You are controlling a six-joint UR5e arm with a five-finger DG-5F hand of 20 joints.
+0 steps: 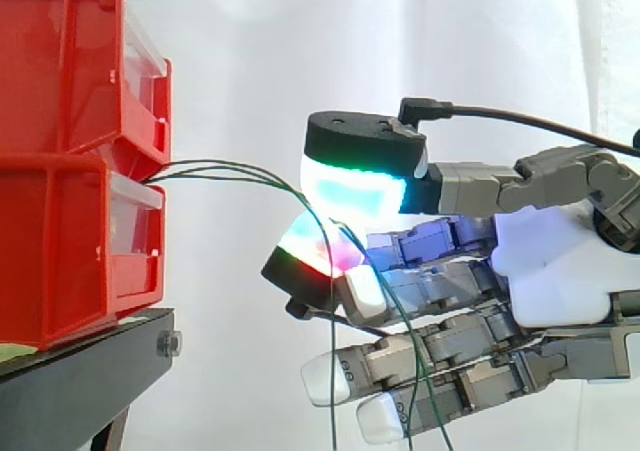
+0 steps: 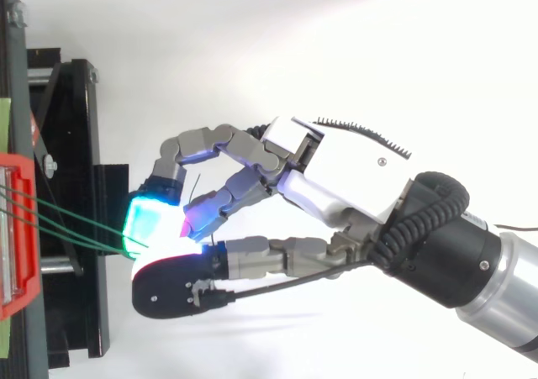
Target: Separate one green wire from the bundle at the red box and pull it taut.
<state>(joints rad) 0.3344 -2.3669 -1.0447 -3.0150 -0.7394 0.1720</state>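
1. While the fingers (image 1: 355,186) of the hand (image 1: 550,261) pinch the green wires (image 1: 225,174) near the red box (image 1: 70,251), several strands look caught, so pulling could drag the bundle.
2. Thin wire may slip free.

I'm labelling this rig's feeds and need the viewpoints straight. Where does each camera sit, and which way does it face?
Side view: beside the work, level, looking across at the red bins on the black stand; the hand is at the right.
Top view: above, looking down; the hand and arm are at the lower right, the bins at the left edge.
Shared: the hand pinching the green wires that run from the bins.
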